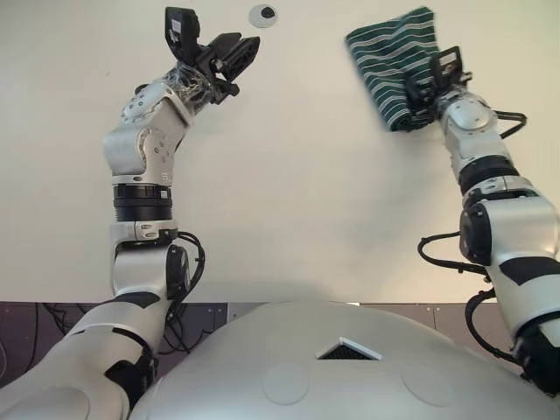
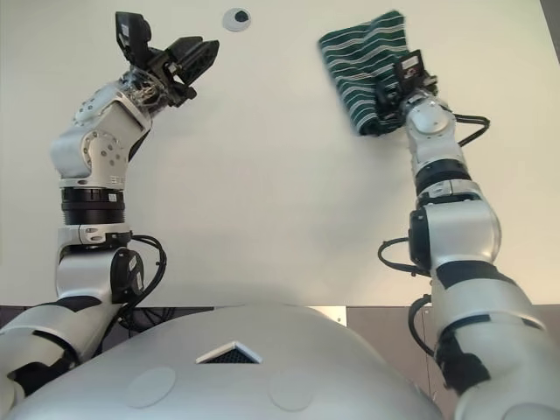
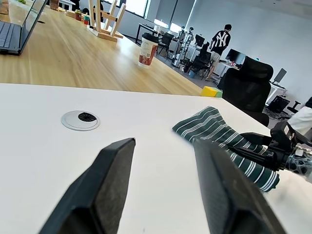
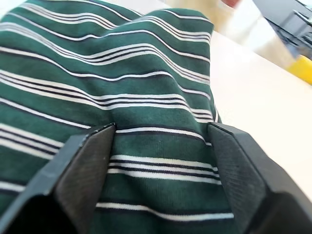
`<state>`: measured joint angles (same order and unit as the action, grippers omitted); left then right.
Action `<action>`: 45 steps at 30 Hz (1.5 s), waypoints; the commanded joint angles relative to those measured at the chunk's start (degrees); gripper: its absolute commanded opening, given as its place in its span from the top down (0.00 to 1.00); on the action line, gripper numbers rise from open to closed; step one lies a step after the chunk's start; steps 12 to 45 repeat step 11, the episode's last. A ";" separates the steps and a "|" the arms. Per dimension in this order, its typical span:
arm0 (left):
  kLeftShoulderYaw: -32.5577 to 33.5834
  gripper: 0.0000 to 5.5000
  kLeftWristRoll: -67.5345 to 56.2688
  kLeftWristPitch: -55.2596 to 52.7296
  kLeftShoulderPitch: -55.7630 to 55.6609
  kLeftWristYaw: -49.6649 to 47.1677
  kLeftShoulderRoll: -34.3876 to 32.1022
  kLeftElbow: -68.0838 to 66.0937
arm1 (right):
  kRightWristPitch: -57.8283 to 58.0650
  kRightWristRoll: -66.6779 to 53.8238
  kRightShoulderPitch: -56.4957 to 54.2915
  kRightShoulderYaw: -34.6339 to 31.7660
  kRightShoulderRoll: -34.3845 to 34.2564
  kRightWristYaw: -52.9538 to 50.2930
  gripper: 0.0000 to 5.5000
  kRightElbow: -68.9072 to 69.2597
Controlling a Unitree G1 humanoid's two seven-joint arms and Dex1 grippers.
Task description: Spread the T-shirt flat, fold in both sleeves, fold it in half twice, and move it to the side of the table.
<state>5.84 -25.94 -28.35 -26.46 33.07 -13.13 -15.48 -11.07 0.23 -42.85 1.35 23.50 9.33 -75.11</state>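
While the white desk [image 1: 297,192] lies bare closest to me, my right pincer [image 4: 162,129] sits farther out on the right. It is gripping, its fingers closed on a ridge of the dark green T-shirt with thin white stripes [image 1: 394,52], which lies folded into a compact bundle on the far right of the desk. My left pincer [image 1: 241,54] hovers released on the left, well apart from the shirt, near the round grey cable grommet [image 1: 262,16]. If I have hold of the top layer alone, I judge the folds could peel open. A shove could also bunch the bundle.
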 commanded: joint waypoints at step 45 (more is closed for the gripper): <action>2.96 0.61 8.74 18.28 -1.81 -15.09 5.51 -5.80 | -10.15 -15.37 -0.27 -18.22 -2.40 13.19 0.38 12.31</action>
